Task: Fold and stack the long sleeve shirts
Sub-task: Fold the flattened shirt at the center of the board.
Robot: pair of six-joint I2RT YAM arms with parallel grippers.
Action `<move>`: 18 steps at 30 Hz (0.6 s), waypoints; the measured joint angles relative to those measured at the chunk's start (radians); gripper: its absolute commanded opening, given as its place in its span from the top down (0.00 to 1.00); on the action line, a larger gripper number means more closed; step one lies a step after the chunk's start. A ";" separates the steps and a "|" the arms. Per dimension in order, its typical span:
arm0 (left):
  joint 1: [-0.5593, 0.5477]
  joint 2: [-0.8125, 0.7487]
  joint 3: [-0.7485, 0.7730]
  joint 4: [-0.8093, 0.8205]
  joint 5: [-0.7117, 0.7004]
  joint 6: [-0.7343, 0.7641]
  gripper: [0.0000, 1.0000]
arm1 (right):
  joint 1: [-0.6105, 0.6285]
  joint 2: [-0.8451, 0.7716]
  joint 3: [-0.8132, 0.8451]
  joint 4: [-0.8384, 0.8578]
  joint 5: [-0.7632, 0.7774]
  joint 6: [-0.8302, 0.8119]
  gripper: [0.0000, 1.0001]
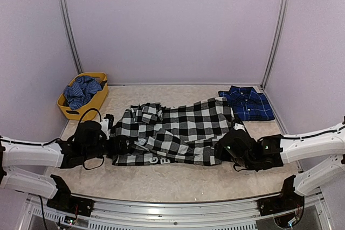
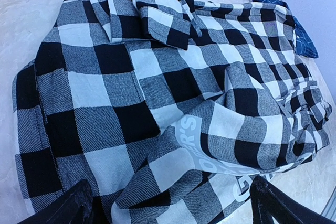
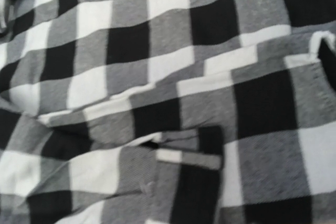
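The black-and-white check shirt (image 1: 172,133) lies crumpled across the middle of the table, its lettered band at the near edge (image 2: 210,156). My left gripper (image 1: 115,145) is at the shirt's left edge. In the left wrist view its gripper (image 2: 178,211) is open, the fingers (image 2: 79,205) wide apart with the near hem between them. My right gripper (image 1: 225,149) is at the shirt's right edge. The right wrist view is filled with check cloth (image 3: 168,98) and its fingers are hidden. The navy plaid shirt (image 1: 247,103) lies folded at the back right, also in the left wrist view (image 2: 302,38).
A yellow basket (image 1: 103,92) stands at the back left with blue checked cloth (image 1: 81,91) in it. Walls close the back and both sides. Bare table shows in front of the check shirt (image 1: 172,179).
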State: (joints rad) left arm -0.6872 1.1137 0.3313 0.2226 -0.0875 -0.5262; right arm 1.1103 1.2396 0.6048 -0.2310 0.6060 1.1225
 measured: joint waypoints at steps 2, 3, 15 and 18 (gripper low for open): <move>0.000 0.015 0.014 0.000 0.004 0.000 0.01 | -0.033 0.000 0.000 -0.003 -0.030 -0.019 0.39; 0.000 0.022 0.021 0.001 0.006 0.000 0.01 | -0.048 0.000 0.000 -0.003 -0.045 -0.029 0.40; -0.005 0.054 0.057 0.005 0.021 0.000 0.01 | -0.194 0.097 -0.021 0.108 -0.301 -0.137 0.51; -0.006 0.062 0.057 0.005 0.025 0.000 0.01 | -0.202 0.138 -0.021 0.130 -0.340 -0.149 0.51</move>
State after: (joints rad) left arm -0.6937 1.1759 0.3885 0.2272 -0.0628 -0.5266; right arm 0.9081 1.3777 0.5838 -0.1013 0.2657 0.9737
